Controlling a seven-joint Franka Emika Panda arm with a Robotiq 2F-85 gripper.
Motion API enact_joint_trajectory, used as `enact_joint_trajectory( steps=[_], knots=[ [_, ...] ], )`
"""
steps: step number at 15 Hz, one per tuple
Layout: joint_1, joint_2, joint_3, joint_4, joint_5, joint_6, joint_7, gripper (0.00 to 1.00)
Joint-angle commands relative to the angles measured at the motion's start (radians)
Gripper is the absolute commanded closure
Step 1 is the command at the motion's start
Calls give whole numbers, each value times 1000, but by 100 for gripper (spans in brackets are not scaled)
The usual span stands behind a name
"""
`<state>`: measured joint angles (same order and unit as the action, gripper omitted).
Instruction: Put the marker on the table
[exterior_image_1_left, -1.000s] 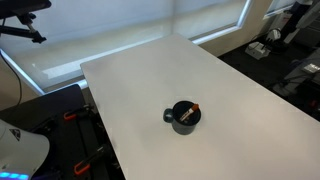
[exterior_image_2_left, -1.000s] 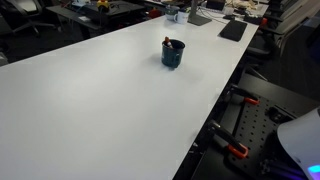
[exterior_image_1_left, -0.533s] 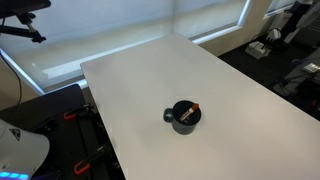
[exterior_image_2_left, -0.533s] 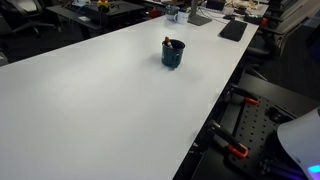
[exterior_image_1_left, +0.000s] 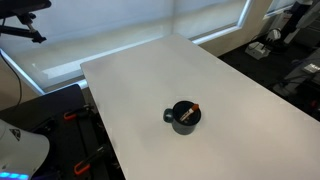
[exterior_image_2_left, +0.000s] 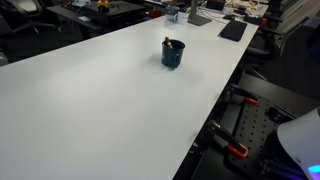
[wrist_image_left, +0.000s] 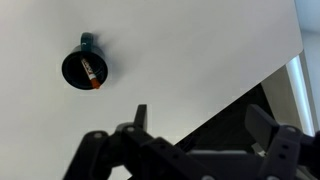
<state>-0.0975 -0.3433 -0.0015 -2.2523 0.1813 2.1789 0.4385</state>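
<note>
A dark round mug (exterior_image_1_left: 183, 117) with a handle stands on the big white table (exterior_image_1_left: 150, 80). The marker (exterior_image_1_left: 194, 108) rests inside the mug, its red-orange end poking over the rim. The mug (exterior_image_2_left: 173, 53) and table (exterior_image_2_left: 90, 100) show from another side, with the marker (exterior_image_2_left: 168, 42) just visible as a tip at the rim. In the wrist view the mug (wrist_image_left: 84, 66) sits upper left with the marker (wrist_image_left: 91, 75) lying across its mouth. My gripper (wrist_image_left: 205, 124) hangs open and empty near the table's edge, well away from the mug. The gripper itself appears in neither exterior view.
Dark floor lies beyond the table edge (wrist_image_left: 230, 100). Orange-handled clamps (exterior_image_2_left: 232, 150) grip the table's side. Desks with clutter (exterior_image_2_left: 205, 15) stand behind, and a window blind (exterior_image_1_left: 110, 30) backs the far side.
</note>
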Motion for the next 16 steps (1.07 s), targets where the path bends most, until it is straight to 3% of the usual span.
enact_joint_trajectory(
  steps=[1, 10, 11, 16],
  knots=[
    [1, 13, -6, 11, 12, -9, -3, 0],
    [-4, 216, -127, 173, 324, -162, -74, 0],
    [-4, 159, -105, 105, 270, -105, -66, 0],
    [-6, 214, -121, 151, 302, -127, -68, 0]
  ],
)
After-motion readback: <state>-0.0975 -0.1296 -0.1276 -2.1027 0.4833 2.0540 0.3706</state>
